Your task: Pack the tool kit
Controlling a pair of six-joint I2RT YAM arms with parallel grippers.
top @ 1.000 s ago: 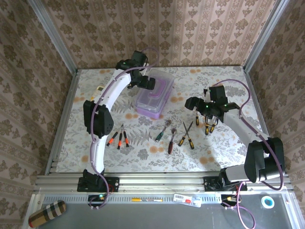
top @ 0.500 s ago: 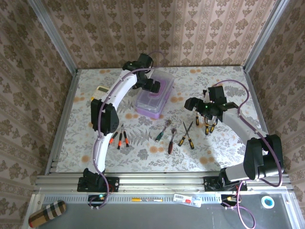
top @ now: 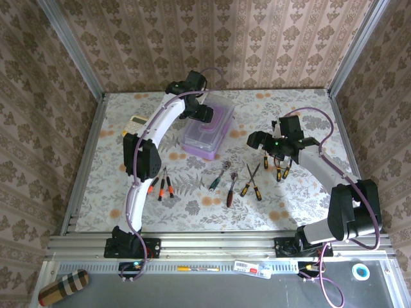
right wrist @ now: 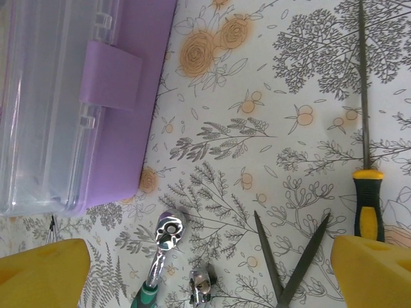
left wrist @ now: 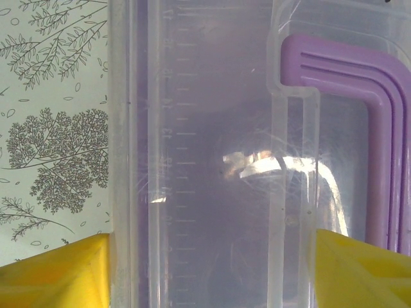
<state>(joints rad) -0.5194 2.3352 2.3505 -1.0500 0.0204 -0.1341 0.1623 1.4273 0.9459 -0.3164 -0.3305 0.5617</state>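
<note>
The flowered table [top: 308, 109] holds most things. The left arm [top: 157, 122] reaches to the far side, and its claw [top: 200, 114] sits over the case [top: 209, 131]. From the wrist, its fingers [left wrist: 51, 269] stand apart on either side of a strip of the clear lid, beside the purple handle [left wrist: 379, 128]. I cannot tell whether they pinch it. The right arm [top: 321, 167] bends in from the right. Its claw [top: 260, 140] hangs wide apart and empty above the loose tools.

The case lies shut near the table's far middle, with its purple latch [right wrist: 110, 76] facing the tools. The calculator [top: 136, 120] lies to its left. Nearer the arms, 3 orange screwdrivers [top: 162, 187] lie left. A ratchet [top: 218, 176] lies in the middle, and 2 crossed yellow screwdrivers [top: 250, 183] lie right of it.
</note>
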